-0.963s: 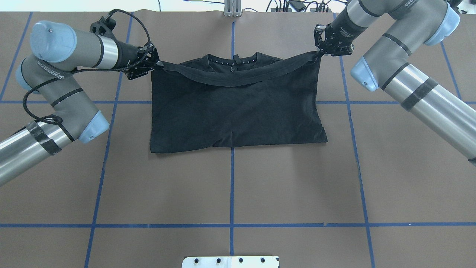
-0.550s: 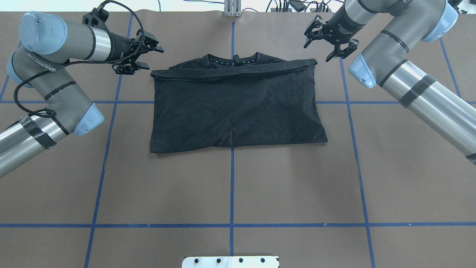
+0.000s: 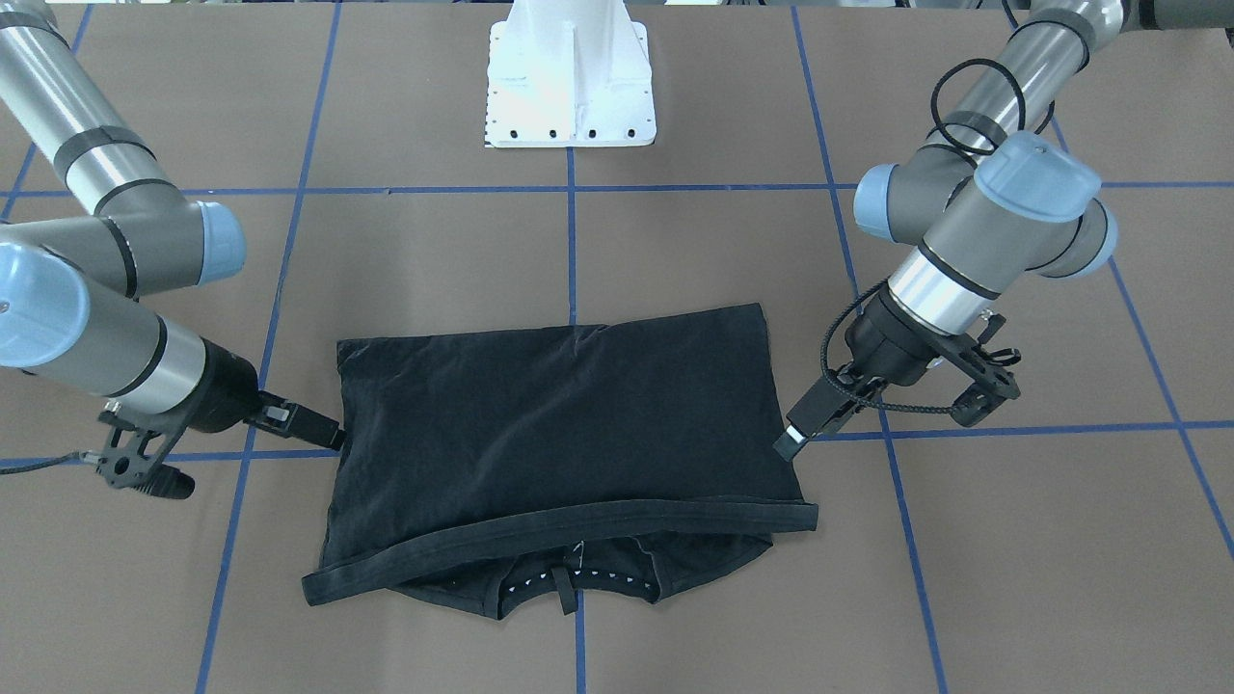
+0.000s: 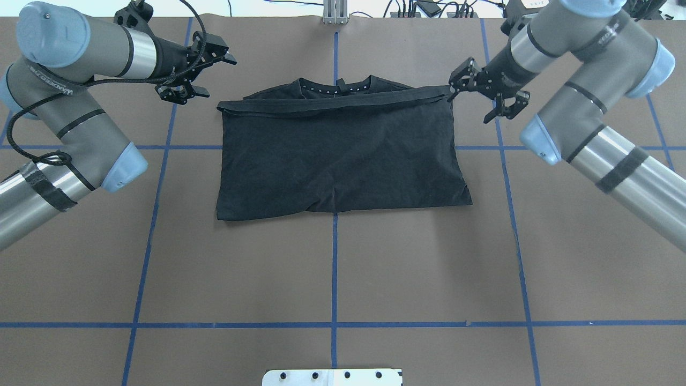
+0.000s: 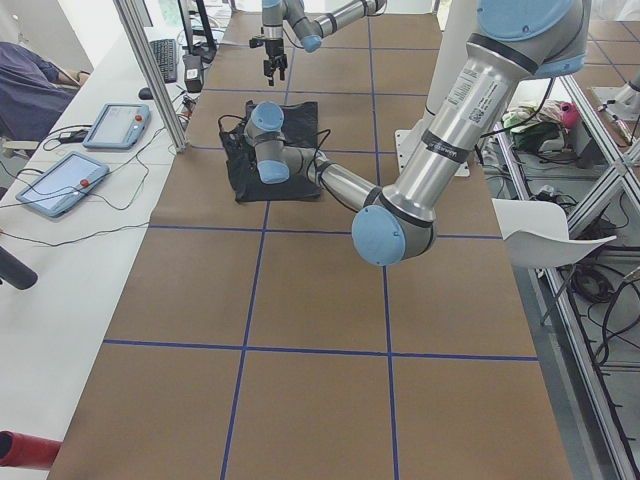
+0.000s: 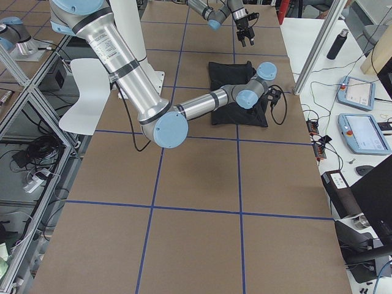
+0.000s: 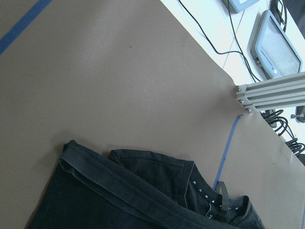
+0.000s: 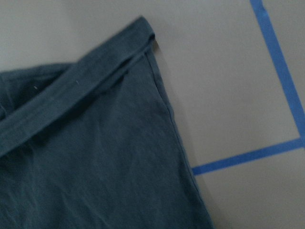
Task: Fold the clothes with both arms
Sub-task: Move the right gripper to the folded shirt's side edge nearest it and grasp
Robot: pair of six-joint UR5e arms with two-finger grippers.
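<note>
The black T-shirt (image 4: 337,155) lies folded in half on the brown table, plain side up, with its hem laid across just below the studded collar (image 4: 335,84). It also shows in the front view (image 3: 559,424) and both wrist views (image 7: 119,205) (image 8: 95,167). My left gripper (image 4: 214,75) (image 3: 882,424) hovers open beside the shirt's far left corner, apart from the cloth. My right gripper (image 4: 470,107) (image 3: 231,453) is open too, hovering well above the table near the hem's far right corner. Neither holds anything.
Blue tape lines (image 4: 335,268) grid the brown table. The white bolted pedestal (image 3: 569,87) stands at the robot's side. An aluminium post (image 4: 335,13) and cables sit at the far edge. Tablets (image 5: 60,185) lie on the side bench.
Both grippers let go of the hem corners and opened, and the hem dropped flat onto the shirt. The right gripper then moved toward the shirt's near side, still well above the table, while the left drew slightly away.
</note>
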